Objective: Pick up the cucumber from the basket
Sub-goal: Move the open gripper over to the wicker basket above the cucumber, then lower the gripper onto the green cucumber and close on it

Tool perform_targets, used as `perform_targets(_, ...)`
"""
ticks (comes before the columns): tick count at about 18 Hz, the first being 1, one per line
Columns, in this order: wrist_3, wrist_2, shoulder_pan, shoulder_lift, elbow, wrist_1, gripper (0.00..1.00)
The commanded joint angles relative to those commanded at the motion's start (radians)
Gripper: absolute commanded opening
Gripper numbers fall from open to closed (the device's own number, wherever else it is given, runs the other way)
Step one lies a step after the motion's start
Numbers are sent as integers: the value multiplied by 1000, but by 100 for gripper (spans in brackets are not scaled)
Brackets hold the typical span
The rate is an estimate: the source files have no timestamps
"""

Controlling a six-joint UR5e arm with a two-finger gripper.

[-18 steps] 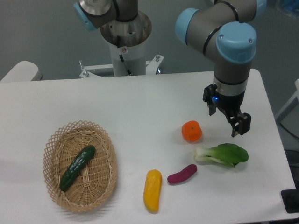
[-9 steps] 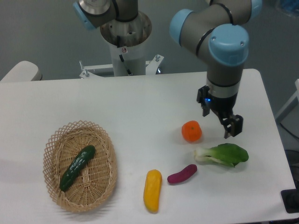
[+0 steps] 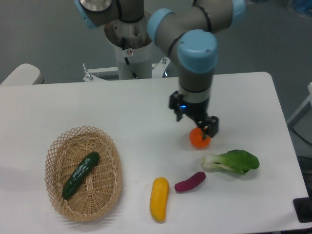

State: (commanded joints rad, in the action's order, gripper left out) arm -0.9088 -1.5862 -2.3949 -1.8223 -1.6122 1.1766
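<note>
Leftward across the table is where my arm has swung over the last second: the gripper (image 3: pixel 196 120) was out near the right edge above the bok choy (image 3: pixel 233 161), and now it hangs over the middle of the white table (image 3: pixel 146 107), its lower finger overlapping the top of the orange fruit (image 3: pixel 199 138) from this camera's angle. I read that as overlap in the view rather than contact, since the fruit has not shifted between frames, though I cannot be sure of the height from a single fixed camera. Nothing is between the fingers, and they look parted, so I take the gripper as open and empty. None of the tabletop things have moved: the yellow vegetable (image 3: pixel 159 199) and the small purple piece (image 3: pixel 190 182) lie where they were, near the front edge. The cucumber (image 3: pixel 80 175) lies diagonally inside the basket (image 3: pixel 60 143), on the woven floor, its upper end toward the far right and its lower end toward the near left. It is well apart from the gripper, so the move so far is only transit. My judgement is that the approach is under way but far from finished; I would need more travel left and forward, then a wrist turn to set the fingers across the cucumber's width.
</note>
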Motion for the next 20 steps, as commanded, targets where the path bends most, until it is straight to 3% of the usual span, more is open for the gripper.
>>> perform_targets(4, 235, 9, 114, -46, 2, -84, 100)
perform_targets(10, 419, 11, 227, -118, 14, -103, 100)
perform_targets(20, 449, 23, 355, -219, 6, -193, 100)
